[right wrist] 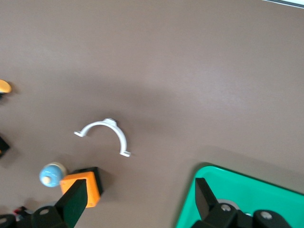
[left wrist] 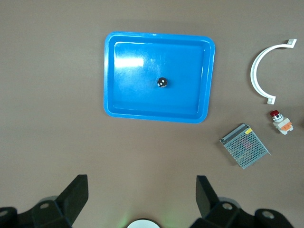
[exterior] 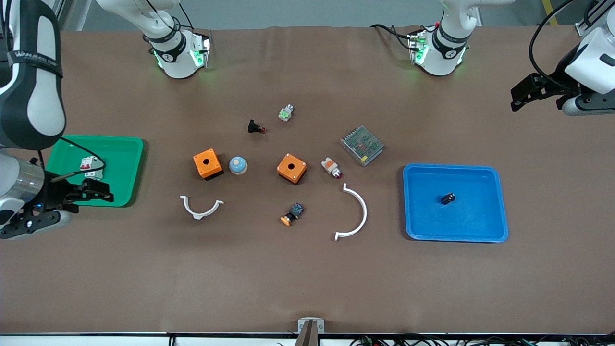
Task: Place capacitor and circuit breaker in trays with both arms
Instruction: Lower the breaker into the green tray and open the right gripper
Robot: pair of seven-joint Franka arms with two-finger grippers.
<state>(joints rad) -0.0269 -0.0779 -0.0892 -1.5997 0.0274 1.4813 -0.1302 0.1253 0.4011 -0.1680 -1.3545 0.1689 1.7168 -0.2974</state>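
Note:
The capacitor, a tiny black cylinder, lies in the blue tray toward the left arm's end of the table. It also shows in the left wrist view, inside that tray. The circuit breaker, white with red switches, lies in the green tray toward the right arm's end. My right gripper hangs open and empty over the green tray's nearer edge; its wrist view shows the tray's corner. My left gripper is open and empty, raised past the blue tray; its wrist view shows the whole tray.
Between the trays lie two orange boxes, a blue dome, two white curved clips, a metal mesh box, a white-orange part, a black push-button, an orange-capped button and a white-green part.

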